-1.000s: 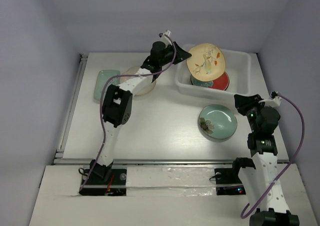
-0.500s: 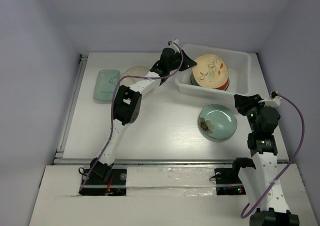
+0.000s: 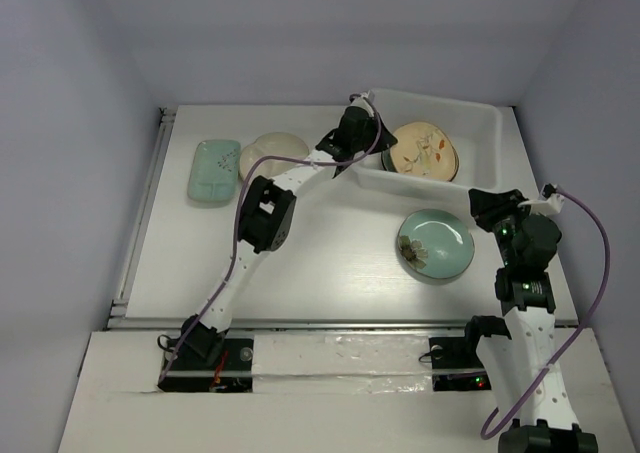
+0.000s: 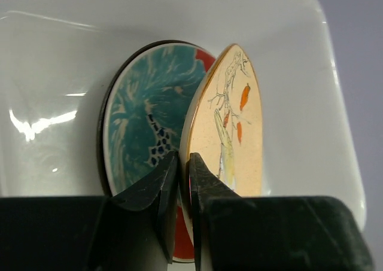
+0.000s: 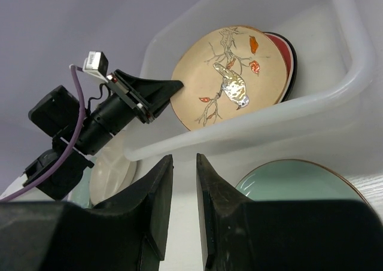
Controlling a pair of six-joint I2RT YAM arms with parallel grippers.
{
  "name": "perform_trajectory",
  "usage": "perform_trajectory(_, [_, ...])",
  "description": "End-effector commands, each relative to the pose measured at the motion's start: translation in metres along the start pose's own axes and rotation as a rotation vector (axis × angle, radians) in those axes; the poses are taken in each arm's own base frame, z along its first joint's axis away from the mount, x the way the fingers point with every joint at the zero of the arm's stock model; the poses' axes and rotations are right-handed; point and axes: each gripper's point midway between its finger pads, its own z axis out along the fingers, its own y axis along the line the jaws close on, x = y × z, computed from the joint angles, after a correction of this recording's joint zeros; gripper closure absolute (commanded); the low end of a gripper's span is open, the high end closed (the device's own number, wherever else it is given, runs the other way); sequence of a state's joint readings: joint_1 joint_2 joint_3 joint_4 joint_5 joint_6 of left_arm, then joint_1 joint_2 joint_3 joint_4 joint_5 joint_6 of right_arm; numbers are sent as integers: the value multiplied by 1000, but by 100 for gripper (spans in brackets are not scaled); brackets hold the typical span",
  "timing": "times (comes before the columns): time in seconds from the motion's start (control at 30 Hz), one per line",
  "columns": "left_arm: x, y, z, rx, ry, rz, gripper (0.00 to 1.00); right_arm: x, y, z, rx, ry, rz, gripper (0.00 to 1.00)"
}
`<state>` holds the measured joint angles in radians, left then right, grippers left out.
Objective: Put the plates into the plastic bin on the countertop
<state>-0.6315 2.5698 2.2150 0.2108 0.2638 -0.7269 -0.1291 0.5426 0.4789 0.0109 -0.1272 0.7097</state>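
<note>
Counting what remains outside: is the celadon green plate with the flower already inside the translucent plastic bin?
No, the celadon green plate lies on the white countertop, outside the near wall of the translucent plastic bin.

The red-and-teal plate (image 3: 447, 168) is mostly hidden under the tan bird plate (image 3: 422, 149) from above, only a sliver showing. The left claw (image 3: 372, 145) blocks that plate's left rim, so its grip can't be judged there. In the right wrist view the green plate (image 5: 299, 178) is cut off by the bottom edge, behind the right claw (image 5: 184, 181)
</note>
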Motion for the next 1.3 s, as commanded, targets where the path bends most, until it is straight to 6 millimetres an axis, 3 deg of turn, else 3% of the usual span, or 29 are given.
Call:
perform_trajectory(0.0, [-43,-65,-7,106,-137,76,91,-9,9,-1,-31,-36,-22,72])
perform_trajectory(0.13, [-38,-52,-3,68,-133,91,79,-11,10,-3,-31,-41,-24,72])
perform_trajectory(0.2, [-36,-49,-4,58,-135,94,59,-12,9,-4,-28,-47,-26,72])
perform_trajectory(0.23, [-32,-54,-4,63,-132,102,59,-12,10,-4,-30,-49,-26,72])
perform_trajectory(0.27, [-35,-56,-6,59,-139,110,47,-13,10,-4,-30,-49,-26,72])
perform_trajectory(0.47, [-61,-82,-27,35,-228,210,23,-12,10,-3,-34,-46,-27,72])
perform_trajectory(0.73, [-94,-146,-72,6,-368,450,9,-12,9,-4,-27,-50,-28,72])
perform_trajectory(0.93, [-116,-174,-105,-18,-430,526,7,-13,9,-4,-26,-54,-29,72])
perform_trajectory(0.97, [-117,-185,-116,-6,-438,533,10,-13,8,-4,-21,-53,-29,72])
perform_trajectory(1.0, [-111,-178,-113,-14,-425,534,14,-14,8,-5,-21,-58,-29,72])
perform_trajectory(1.03, [-120,-191,-130,7,-451,531,18,-14,8,-5,-21,-60,-29,72])
perform_trajectory(1.07, [-102,-184,-131,8,-421,532,32,-16,9,-6,-22,-65,-31,72])
perform_trajectory(1.1, [-94,-190,-138,34,-414,520,49,-17,9,-7,-20,-71,-33,73])
perform_trajectory(1.13, [-102,-203,-163,61,-441,507,71,-17,8,-8,-19,-72,-33,78])
perform_trajectory(1.17, [-73,-185,-163,49,-392,502,96,-18,9,-8,-19,-78,-35,80])
perform_trajectory(1.2, [-58,-186,-170,64,-374,492,100,-18,9,-9,-18,-80,-35,83])
perform_trajectory(1.23, [-57,-197,-193,94,-385,459,100,-19,10,-10,-21,-84,-35,87])
perform_trajectory(1.27, [-23,-169,-194,69,-324,454,100,-19,9,-10,-20,-83,-35,89])
